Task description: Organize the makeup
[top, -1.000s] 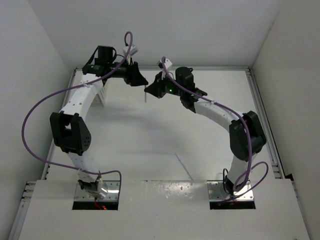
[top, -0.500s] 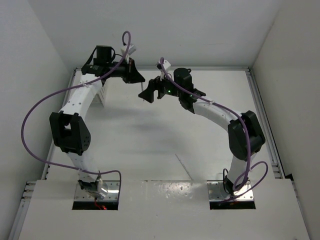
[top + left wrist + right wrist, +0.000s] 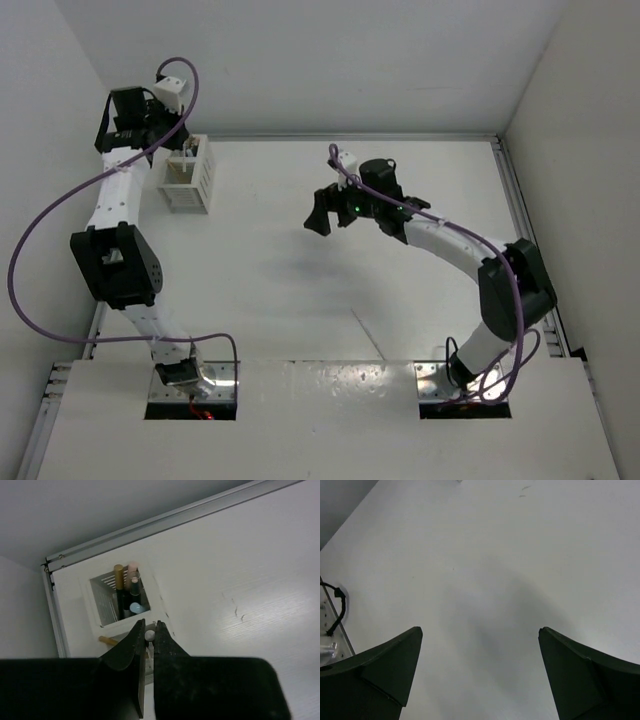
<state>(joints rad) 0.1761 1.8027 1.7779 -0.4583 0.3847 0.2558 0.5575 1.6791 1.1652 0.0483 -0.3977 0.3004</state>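
We judged the step to be dropping a stick into the white slatted box (image 3: 188, 178), at ten o'clock on the table (image 3: 300, 300). Our left gripper (image 3: 149, 625) was pinched on a thin stick (image 3: 148, 636), only its pale round end showing. It wanted centring over a compartment and lowering upright before release. Our right gripper (image 3: 480, 630) hung wide apart, empty. The makeup (image 3: 127, 592) stood upright in the far compartment: tan, pink, and dark with a light-blue cap.

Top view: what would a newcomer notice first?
The white slatted box in the far-left corner, with makeup sticks standing in one compartment. The left gripper hangs right above it, shut on a pale stick; the right gripper is wide open and empty over the middle of the table.
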